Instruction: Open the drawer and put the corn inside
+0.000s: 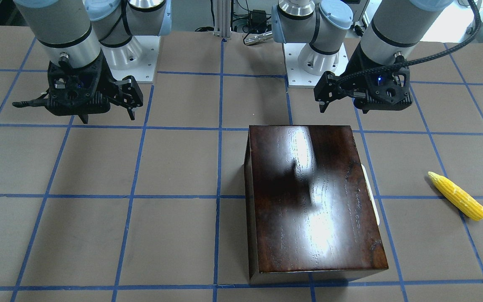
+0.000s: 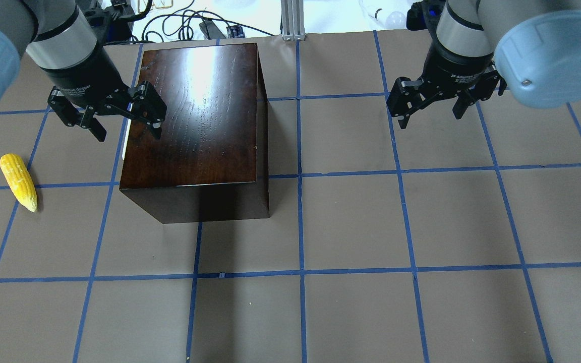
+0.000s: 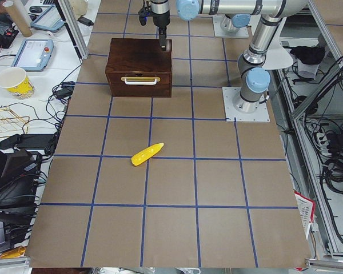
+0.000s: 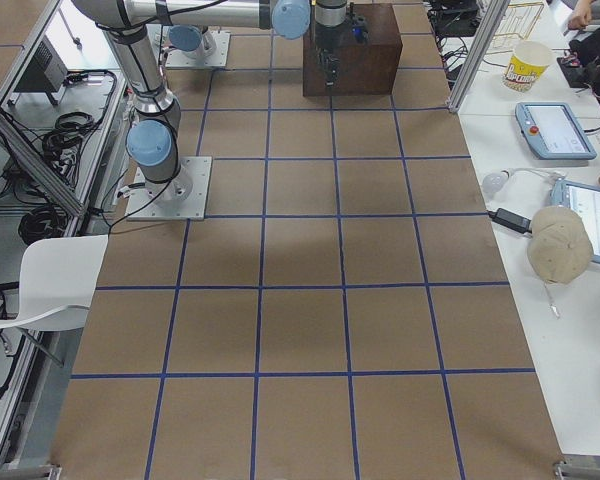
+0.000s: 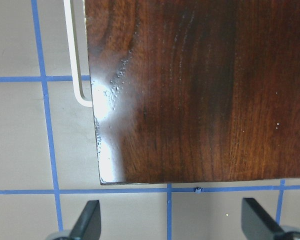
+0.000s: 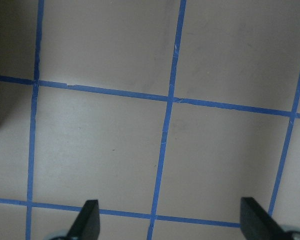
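the drawer [image 3: 140, 87] is fully closed, with its front flush with the dark glossy box [image 2: 199, 111]. the white handle [image 3: 140, 80] runs across this front, which faces the robot's left end of the surface [image 2: 351, 227]. the box stands on the surface, on the robot's left half.

the corn [image 2: 18, 182] lies flat on the surface, on the handle side of the box and well apart from it. it rests across a blue tape line, with its tapered end toward the robot's side. nothing touches it.

the left gripper [image 2: 128, 132] hangs above the handle-side edge of the box, pointing down. its jaws are spread wide and hold nothing. in the overhead view, one finger [image 2: 153, 111] overlaps the box top and the other sits beyond the handle side. the left wrist view shows a corner of the box top and one end of the handle below the spread fingers, without contact.

the right gripper [image 2: 431, 118] hangs over bare surface on the robot's right half, well apart from the box. its jaws are also spread and empty. the right wrist view shows only taped surface and a sliver of the box at the frame edge.
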Robot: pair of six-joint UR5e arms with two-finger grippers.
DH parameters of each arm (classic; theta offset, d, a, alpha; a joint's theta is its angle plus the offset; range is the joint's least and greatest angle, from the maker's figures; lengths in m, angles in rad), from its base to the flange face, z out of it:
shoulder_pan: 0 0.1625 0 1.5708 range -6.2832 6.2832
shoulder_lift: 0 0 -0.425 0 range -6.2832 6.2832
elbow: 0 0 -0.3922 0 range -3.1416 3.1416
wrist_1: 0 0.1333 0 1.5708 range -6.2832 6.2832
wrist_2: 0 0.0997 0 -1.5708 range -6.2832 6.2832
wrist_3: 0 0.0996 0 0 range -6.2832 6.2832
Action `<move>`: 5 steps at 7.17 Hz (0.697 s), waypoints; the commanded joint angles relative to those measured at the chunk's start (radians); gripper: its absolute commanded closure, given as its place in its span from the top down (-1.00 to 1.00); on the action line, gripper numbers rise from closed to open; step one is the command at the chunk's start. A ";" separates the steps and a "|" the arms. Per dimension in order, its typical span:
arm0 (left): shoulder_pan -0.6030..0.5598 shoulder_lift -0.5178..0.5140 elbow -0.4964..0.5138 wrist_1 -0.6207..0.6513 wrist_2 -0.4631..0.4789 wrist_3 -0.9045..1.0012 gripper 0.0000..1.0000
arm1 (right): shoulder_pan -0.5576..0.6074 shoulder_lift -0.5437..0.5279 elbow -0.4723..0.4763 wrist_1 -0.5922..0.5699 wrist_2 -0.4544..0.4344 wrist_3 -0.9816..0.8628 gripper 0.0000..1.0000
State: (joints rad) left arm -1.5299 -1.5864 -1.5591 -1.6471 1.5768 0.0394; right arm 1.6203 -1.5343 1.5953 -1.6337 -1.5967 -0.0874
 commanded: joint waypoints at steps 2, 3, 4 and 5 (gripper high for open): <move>0.004 0.025 0.008 0.001 0.002 -0.001 1.00 | 0.001 -0.001 0.000 0.000 0.000 0.000 1.00; 0.011 0.025 0.016 0.001 -0.009 0.001 1.00 | 0.001 -0.001 0.000 0.000 0.000 0.000 1.00; 0.011 0.025 0.017 0.001 -0.001 0.001 1.00 | 0.001 0.000 0.000 0.000 0.000 0.000 1.00; 0.020 0.023 0.017 0.001 -0.006 0.001 1.00 | 0.001 0.000 0.000 0.000 0.000 0.000 1.00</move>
State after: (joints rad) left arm -1.5174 -1.5624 -1.5432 -1.6460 1.5731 0.0397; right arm 1.6214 -1.5346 1.5954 -1.6337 -1.5969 -0.0874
